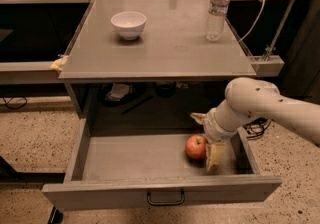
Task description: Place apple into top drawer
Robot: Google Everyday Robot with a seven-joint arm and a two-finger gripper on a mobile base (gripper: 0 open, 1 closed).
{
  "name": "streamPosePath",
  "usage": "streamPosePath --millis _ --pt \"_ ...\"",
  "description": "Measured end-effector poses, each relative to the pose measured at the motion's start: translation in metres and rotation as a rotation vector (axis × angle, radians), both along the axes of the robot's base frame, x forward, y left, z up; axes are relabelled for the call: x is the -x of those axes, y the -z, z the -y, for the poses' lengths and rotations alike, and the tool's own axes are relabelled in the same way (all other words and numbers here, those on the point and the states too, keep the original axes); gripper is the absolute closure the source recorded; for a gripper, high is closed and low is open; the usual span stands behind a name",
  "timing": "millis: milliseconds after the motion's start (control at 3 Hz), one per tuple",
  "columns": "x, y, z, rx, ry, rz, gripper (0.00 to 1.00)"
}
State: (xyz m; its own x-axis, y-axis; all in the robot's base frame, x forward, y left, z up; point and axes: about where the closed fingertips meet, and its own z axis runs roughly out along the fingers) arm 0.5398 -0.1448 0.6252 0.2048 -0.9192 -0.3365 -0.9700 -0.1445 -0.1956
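- Inside the wide, shallow grey metal top drawer (160, 195), which stands pulled out, the round red-orange apple (195, 147) sits on the drawer floor, right of centre and near the front panel.
- The robot's two-finger hand (204, 140) is down in the drawer at the apple's right. Its fingers are spread wide apart and not clamped on the fruit. One finger is just beside the apple's right flank; I cannot tell whether they touch.
- Handling, as a judgement: the apple looks firm and moderately weighty, with a smooth, waxy skin. It is likely to roll on the flat metal floor if nudged, and it bruises under hard pressure.
- Where to hold, should a re-grip be needed: across the widest part, fingers on opposite flanks, with moderate force.
- Count, task items: one apple, one open drawer with one small dark handle (165, 198), one hand.
- Count, other items on the flat grey desk (165, 53): one round white bowl (129, 23) and one clear plastic water bottle (218, 10), standing upright and well apart.
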Motion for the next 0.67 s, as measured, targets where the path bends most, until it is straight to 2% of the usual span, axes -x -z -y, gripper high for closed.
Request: streamPosePath --millis 333,667 --pt "-0.0070 -0.0537 0.0237 -0.021 0.046 0.047 0.00" --pt "-0.0073 -0.0557 0.0242 -0.024 0.048 0.048 0.00"
